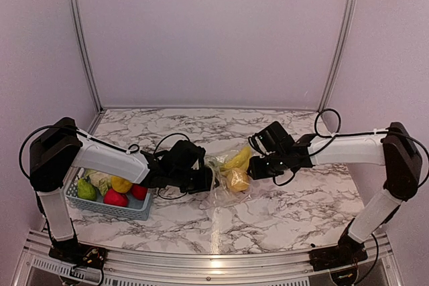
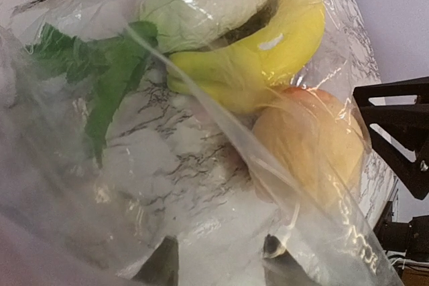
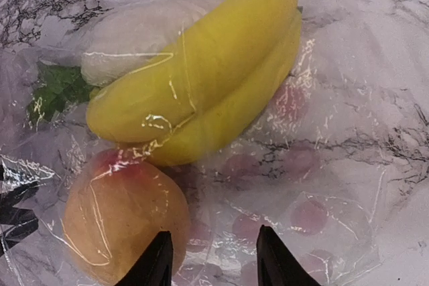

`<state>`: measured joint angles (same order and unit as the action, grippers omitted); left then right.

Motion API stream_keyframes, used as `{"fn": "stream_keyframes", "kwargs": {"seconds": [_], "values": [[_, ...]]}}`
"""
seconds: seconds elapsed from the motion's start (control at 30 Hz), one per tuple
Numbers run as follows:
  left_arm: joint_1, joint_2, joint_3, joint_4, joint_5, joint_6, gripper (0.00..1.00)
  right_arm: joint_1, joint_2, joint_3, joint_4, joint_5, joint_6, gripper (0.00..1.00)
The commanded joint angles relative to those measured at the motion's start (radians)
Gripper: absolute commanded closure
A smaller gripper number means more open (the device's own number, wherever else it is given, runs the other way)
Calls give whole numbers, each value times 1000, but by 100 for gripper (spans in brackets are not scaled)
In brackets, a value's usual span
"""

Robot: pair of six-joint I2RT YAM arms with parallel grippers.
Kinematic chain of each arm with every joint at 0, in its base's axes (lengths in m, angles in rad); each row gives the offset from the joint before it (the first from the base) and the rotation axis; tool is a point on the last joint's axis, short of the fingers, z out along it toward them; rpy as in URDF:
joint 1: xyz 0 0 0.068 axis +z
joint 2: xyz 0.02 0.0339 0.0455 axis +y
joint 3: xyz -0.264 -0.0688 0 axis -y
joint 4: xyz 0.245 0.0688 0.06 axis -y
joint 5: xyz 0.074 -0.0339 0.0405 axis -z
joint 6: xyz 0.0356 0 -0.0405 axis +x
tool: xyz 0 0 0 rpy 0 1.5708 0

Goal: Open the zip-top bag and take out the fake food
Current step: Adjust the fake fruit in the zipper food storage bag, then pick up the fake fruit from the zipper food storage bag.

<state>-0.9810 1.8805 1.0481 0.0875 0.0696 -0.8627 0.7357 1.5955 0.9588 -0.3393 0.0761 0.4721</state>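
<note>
The clear zip-top bag lies on the marble between my two grippers. Inside it are yellow bananas, an orange-pink round fruit and a pale leafy vegetable. My left gripper is at the bag's left edge. In the left wrist view its jaws stand apart with bag film draped over and between them, facing the bananas and round fruit. My right gripper is at the bag's right side. Its jaws stand apart just over the bag, beside the round fruit and bananas.
A light blue lattice basket stands at the left front, holding a green pear, a cabbage, a lemon and red apples. Walls close off the back and sides. My right gripper's black frame shows in the left wrist view.
</note>
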Motion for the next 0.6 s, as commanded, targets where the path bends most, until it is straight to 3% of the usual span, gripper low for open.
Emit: {"fn": "stream_keyframes", "kwargs": {"seconds": [0.0, 0.23, 0.57], "values": [[-9, -9, -4, 21, -6, 23, 55, 7, 39, 21, 40, -10, 10, 56], [-10, -19, -11, 32, -10, 25, 49, 7, 70, 11, 64, -26, 1, 45], [-16, -55, -28, 71, -7, 42, 29, 24, 99, 7, 82, -26, -14, 30]]}}
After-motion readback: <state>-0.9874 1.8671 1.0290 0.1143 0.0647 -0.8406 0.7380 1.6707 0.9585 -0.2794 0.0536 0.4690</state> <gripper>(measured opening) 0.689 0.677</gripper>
